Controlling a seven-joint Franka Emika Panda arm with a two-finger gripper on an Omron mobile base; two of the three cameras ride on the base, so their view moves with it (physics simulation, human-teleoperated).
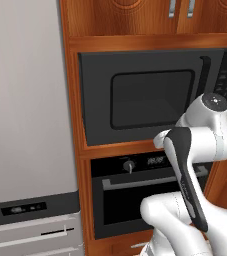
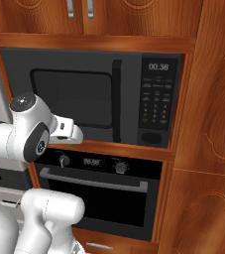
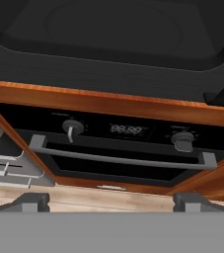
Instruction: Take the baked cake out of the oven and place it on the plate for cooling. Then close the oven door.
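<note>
The black oven sits in the wooden cabinet wall below the microwave, with two knobs and a small display. The oven door is shut, and its silver bar handle runs across the top. My gripper hangs in front of the oven at about the height of the shelf above it, open wide with nothing between its fingertips. The cake is hidden behind the shut door, and the plate is out of view.
A dark grey microwave with a keypad sits right above the oven. A tall grey fridge stands to the left. Wooden cabinet panels rise on the right, and a drawer lies under the oven.
</note>
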